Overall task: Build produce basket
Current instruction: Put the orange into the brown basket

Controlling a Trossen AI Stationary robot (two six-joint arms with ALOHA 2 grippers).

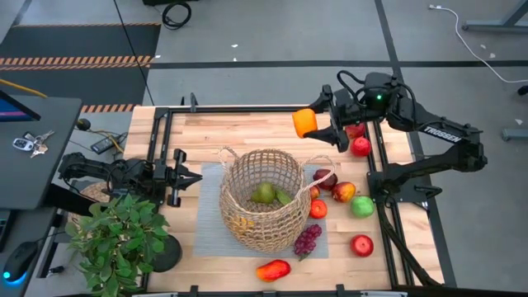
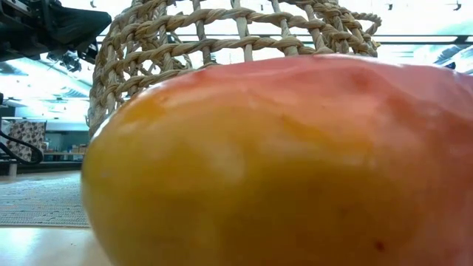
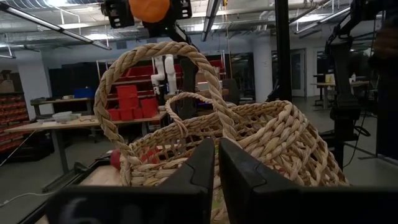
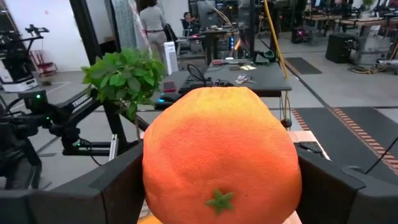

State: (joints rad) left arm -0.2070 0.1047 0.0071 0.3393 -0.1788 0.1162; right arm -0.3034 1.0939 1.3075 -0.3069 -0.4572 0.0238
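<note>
The tan wicker basket (image 1: 264, 196) stands on a grey mat mid-table, with a green pear-like fruit (image 1: 264, 193) inside. My right gripper (image 1: 318, 125) is shut on an orange (image 1: 304, 122) raised above the table's far side, right of the basket. Loose produce lies right of the basket: red apples (image 1: 361, 146), a green apple (image 1: 362, 206), purple grapes (image 1: 307, 239), and a red-orange mango (image 1: 273, 269) at the near edge. My left gripper (image 3: 217, 163) is shut and empty, left of the basket. My right gripper pinches the orange by its two opposite sides (image 4: 149, 168) between its two fingers. The fingers (image 4: 118, 177) come at it roughly level from the table's right. The orange is lifted clear of the table, its green stem mark (image 4: 219, 200) facing the wrist camera.
A potted green plant (image 1: 120, 235) stands at the table's near left corner. Black frame rails (image 1: 161, 132) run along the table's left, far and right sides. The red-orange mango fills the low view (image 2: 281, 162), hiding most of the basket behind it.
</note>
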